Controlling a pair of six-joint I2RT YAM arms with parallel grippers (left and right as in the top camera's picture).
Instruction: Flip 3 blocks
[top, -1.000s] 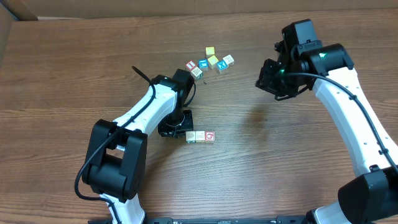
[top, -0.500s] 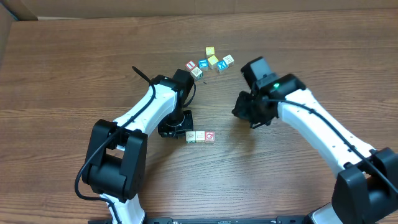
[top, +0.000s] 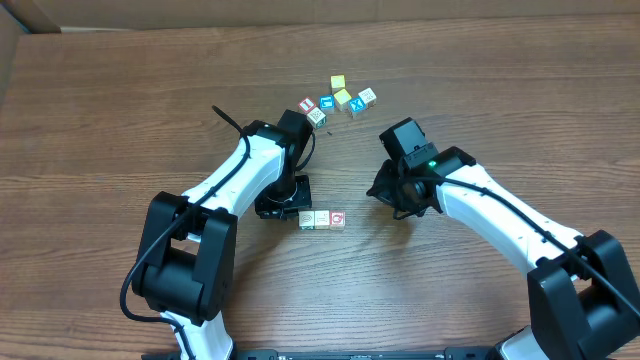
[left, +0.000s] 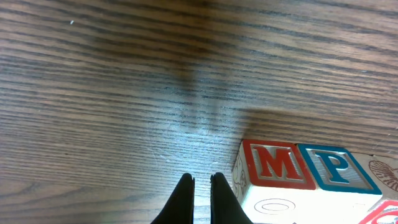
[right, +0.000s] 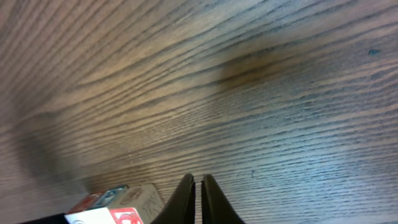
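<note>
Blocks (top: 322, 219) lie in a short row of three on the bench (top: 480, 90), the row's long axis running from one claw toward the other. Left claw (left: 200, 185) is the nearer, just beside the end where the red-lettered cube (left: 273, 165) sits, its arm bent low over the wood, tips pinched together and empty. Right claw (right: 198, 185), likewise closed on nothing, hangs near the far end, forearm angled in from its own side

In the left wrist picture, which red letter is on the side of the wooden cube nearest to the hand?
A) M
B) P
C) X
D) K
A: the small pale wooden cube beside the shut left hand carries a red M; the next wooden cube carries a blue P.
</note>
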